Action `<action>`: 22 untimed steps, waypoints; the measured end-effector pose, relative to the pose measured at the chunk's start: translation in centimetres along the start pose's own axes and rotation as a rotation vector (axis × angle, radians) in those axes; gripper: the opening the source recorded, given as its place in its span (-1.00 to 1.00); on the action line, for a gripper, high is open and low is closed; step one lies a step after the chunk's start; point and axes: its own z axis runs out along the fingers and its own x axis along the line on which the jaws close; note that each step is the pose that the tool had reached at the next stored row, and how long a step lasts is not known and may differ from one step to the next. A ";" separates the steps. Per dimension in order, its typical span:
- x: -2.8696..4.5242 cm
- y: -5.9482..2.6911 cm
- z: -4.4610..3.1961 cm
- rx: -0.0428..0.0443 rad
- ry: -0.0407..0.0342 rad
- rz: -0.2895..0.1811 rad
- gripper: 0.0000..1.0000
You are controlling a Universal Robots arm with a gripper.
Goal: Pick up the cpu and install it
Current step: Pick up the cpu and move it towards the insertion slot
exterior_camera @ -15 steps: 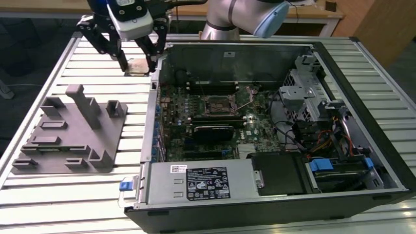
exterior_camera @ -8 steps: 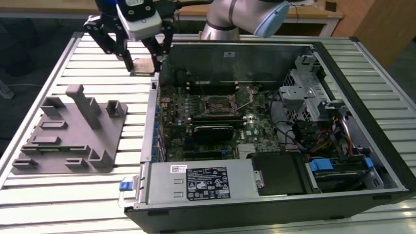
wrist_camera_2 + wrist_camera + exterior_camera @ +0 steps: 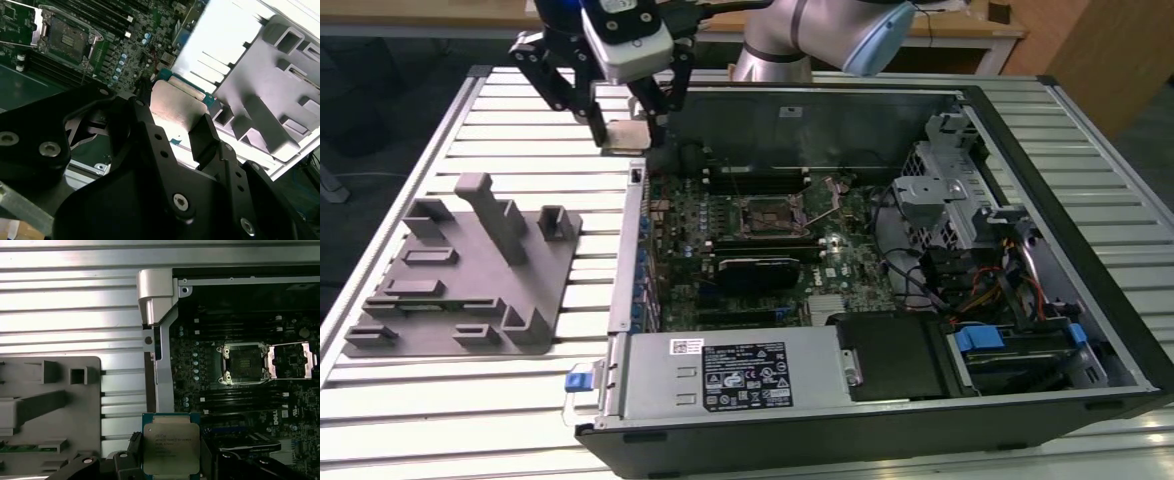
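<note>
- The grey parts fixture (image 3: 454, 280) lies on the slatted table (image 3: 440, 420) at the exterior view's left, outside the open computer case (image 3: 881, 430).
- Just to its right and well above the table, the gripper (image 3: 627, 130) hangs over the case's left wall. Its two fingers (image 3: 202, 135) are closed on opposite edges of the cpu (image 3: 624, 134).
- In the first wrist view the cpu (image 3: 171, 445) shows its silvery metal lid with the green board edge around it, level between the jaws.
- As I judge it, the chip is light, thin and stiff. The smooth lid looks slippery, and the underside contacts are likely delicate, so the bare edges are the right place to hold it, as it is held now.
- Further right, inside the case, the motherboard socket (image 3: 767, 213) stands empty with its metal retaining frame (image 3: 292, 360) swung open, well apart from the cpu.
</note>
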 end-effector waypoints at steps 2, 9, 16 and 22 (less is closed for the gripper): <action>-0.36 0.02 0.02 0.0000 0.0000 0.000 0.08; -1.59 0.11 0.07 0.0000 0.0000 0.000 0.08; -3.19 0.21 0.17 0.0000 0.0000 0.000 0.08; -4.59 0.31 0.24 0.0000 0.0000 0.000 0.08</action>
